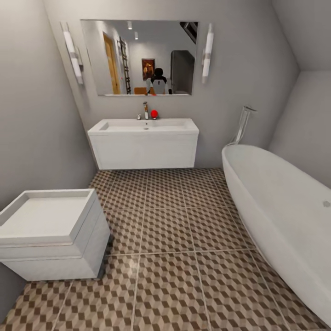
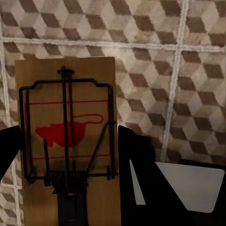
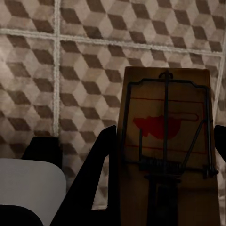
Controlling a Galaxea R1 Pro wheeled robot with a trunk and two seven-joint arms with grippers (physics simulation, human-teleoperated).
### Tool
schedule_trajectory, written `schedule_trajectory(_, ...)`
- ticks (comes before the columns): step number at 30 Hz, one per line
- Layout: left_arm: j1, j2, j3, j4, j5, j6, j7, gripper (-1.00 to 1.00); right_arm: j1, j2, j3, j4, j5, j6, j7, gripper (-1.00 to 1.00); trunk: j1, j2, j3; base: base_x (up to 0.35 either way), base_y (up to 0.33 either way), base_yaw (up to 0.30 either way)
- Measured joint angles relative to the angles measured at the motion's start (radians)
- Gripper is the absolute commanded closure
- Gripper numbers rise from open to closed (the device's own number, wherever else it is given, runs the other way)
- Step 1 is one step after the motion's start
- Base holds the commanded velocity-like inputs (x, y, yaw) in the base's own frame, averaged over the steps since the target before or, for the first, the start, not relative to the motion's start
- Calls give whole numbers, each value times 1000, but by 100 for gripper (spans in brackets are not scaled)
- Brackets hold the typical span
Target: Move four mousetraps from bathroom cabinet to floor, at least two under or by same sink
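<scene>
Left hand (image 2: 66,188) grips mousetrap (image 2: 66,136); right hand (image 3: 162,188) grips second mousetrap (image 3: 167,141).

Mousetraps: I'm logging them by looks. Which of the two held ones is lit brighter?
The mousetrap between the left gripper's fingers: its wood looks light tan, while the right gripper's mousetrap sits in shadow, dark brown.

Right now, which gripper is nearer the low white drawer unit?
Likely left, by side alone: the drawer unit lies on the robot's left. The left gripper and right gripper each hold a mousetrap over the tiled floor; neither wrist view settles the gap.
</scene>
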Motion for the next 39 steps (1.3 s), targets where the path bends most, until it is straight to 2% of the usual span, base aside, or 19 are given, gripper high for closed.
schedule_trajectory(27, 0, 0, 0, -2, 0, 0, 0, 100, 0, 0, 0, 1, 3, 0, 0, 100, 0, 0, 0, 334, 1, 3)
schedule_trajectory(39, 0, 0, 0, -3, 0, 0, 0, 100, 0, 1, 0, 2, 6, 0, 0, 100, 0, 0, 0, 327, 112, 0)
